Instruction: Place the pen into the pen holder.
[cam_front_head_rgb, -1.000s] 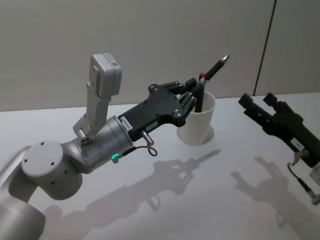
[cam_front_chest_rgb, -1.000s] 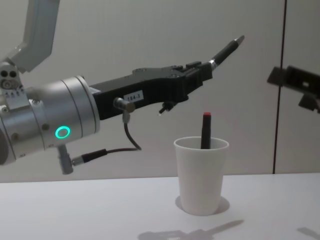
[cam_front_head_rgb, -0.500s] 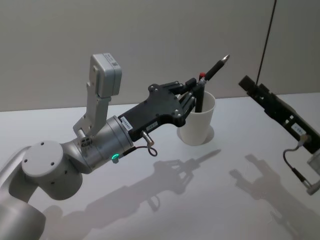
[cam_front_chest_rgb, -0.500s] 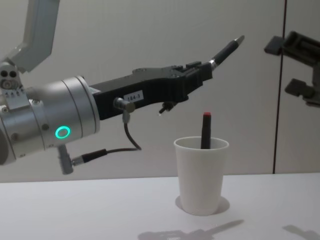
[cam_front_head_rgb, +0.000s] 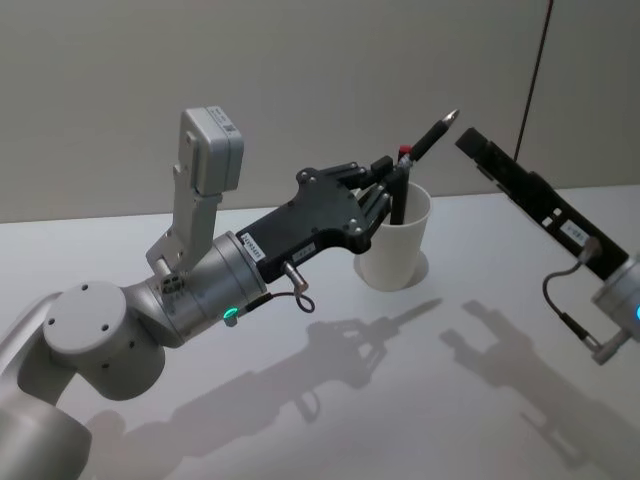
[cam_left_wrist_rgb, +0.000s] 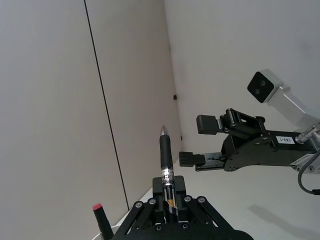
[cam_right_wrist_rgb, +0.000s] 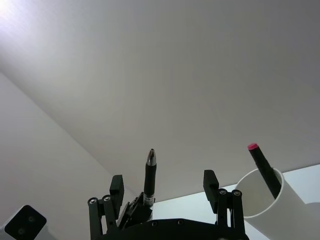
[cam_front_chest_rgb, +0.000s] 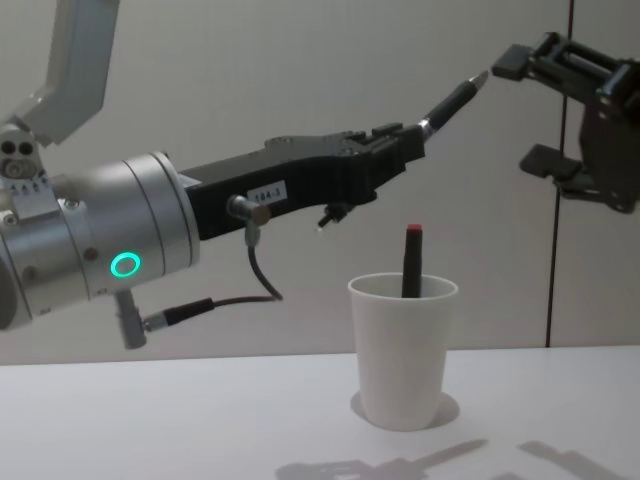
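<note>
My left gripper (cam_front_chest_rgb: 405, 140) is shut on the pen (cam_front_chest_rgb: 452, 100), a black one held slanted with its silver tip up, above and just right of the pen holder (cam_front_chest_rgb: 402, 350). The pen holder is a white paper cup standing on the table. My right gripper (cam_front_chest_rgb: 515, 112) is open and hangs in the air to the right of the pen's tip, its upper finger close to that tip. In the right wrist view the pen (cam_right_wrist_rgb: 150, 175) stands between the right gripper's (cam_right_wrist_rgb: 163, 182) spread fingers, farther off.
A second pen with a red cap (cam_front_chest_rgb: 412, 260) stands inside the cup. The white table (cam_front_head_rgb: 330, 400) around the cup is bare, and a grey wall (cam_front_head_rgb: 300, 80) rises behind it.
My right gripper has risen and moved left, from the right edge toward the pen's tip. The left arm and the pen have stayed still.
</note>
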